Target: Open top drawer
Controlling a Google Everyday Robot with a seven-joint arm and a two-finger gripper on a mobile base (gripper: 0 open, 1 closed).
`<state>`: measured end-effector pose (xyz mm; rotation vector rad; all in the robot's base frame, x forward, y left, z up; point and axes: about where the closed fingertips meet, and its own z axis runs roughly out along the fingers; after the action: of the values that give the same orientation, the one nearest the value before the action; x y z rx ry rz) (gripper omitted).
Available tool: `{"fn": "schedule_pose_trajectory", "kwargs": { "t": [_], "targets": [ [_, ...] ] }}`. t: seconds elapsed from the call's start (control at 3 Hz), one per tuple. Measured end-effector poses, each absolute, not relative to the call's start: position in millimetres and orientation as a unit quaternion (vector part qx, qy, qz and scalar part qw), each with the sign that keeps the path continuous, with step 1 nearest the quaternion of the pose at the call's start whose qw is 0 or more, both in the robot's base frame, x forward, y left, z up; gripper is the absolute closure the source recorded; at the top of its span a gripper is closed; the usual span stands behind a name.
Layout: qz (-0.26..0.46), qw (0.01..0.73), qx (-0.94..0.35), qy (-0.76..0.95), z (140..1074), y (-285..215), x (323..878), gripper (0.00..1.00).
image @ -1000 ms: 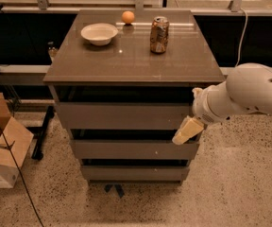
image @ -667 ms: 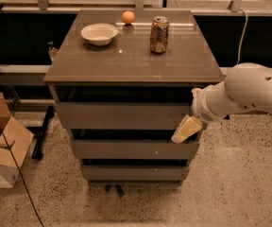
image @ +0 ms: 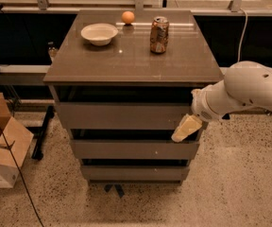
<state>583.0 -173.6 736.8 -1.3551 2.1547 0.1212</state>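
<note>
The top drawer (image: 122,116) is the widest grey-brown front, right under the cabinet's tabletop (image: 136,56). A dark gap shows above it. Below it sit a narrower middle front (image: 131,149) and the smallest bottom front (image: 133,173). My gripper (image: 185,129) is at the right end of the cabinet, its cream-coloured tip at the lower right corner of the top drawer, pointing down-left over the gap above the middle front. The white arm (image: 249,91) comes in from the right.
On the tabletop stand a white bowl (image: 99,33), an orange ball (image: 128,17) and a drinks can (image: 159,28). Cardboard boxes (image: 1,145) lie on the floor at the left, with a cable (image: 13,160) across them. Speckled floor surrounds the cabinet.
</note>
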Motion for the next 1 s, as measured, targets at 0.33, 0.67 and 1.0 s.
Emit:
{"fn": "schedule_pose_trajectory", "kwargs": {
  "t": [0.33,0.67,1.0],
  "targets": [
    [0.035,0.3,-0.501,0.811,726.1,-175.9,584.3,0.0],
    [0.033,0.31,-0.499,0.809,709.1,-178.8,588.8,0.0],
    [0.036,0.315,-0.504,0.804,693.9,-180.8,596.5,0.0]
  ]
}}
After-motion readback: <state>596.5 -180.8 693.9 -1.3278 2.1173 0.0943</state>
